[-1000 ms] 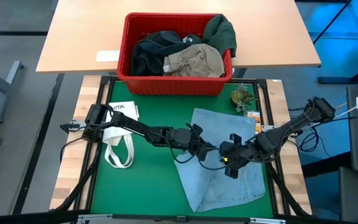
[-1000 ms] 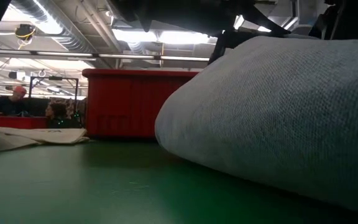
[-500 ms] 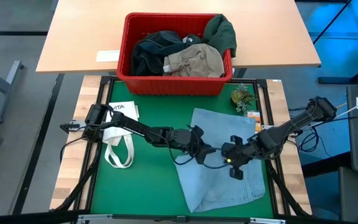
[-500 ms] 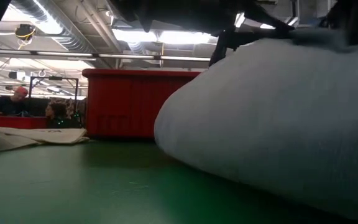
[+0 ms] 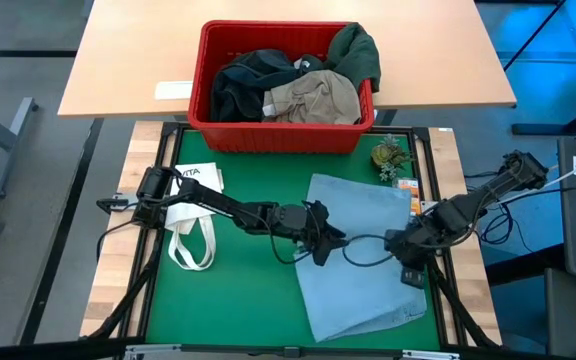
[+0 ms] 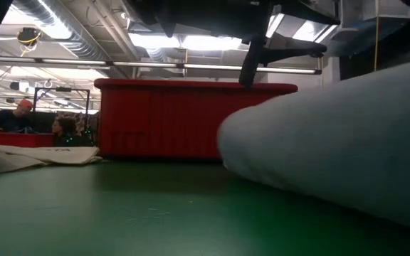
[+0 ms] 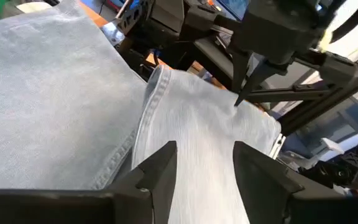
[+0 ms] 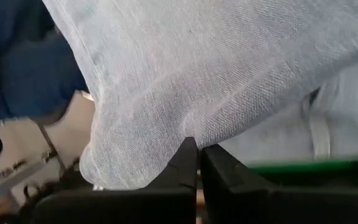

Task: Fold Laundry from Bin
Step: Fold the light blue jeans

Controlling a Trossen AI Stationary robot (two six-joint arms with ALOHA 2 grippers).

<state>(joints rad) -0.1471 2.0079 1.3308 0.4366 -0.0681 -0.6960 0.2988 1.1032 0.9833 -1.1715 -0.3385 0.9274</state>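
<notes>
The jeans point(image 5: 353, 250) lie spread on the green worktop point(image 5: 228, 300) in front of the bin point(image 5: 280, 135), mid-fold, I judge. The left claw point(image 5: 320, 240), at their left edge, has its fingers spread and holds nothing. The right claw point(image 5: 408, 262), pressed together on the denim's right edge, carries a fold; next it should lay that flat.

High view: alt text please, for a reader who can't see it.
Light blue jeans lie on a green mat, the left gripper open beside them, the right gripper shut on their right edge. Behind, a red bin holds more laundry.
</notes>
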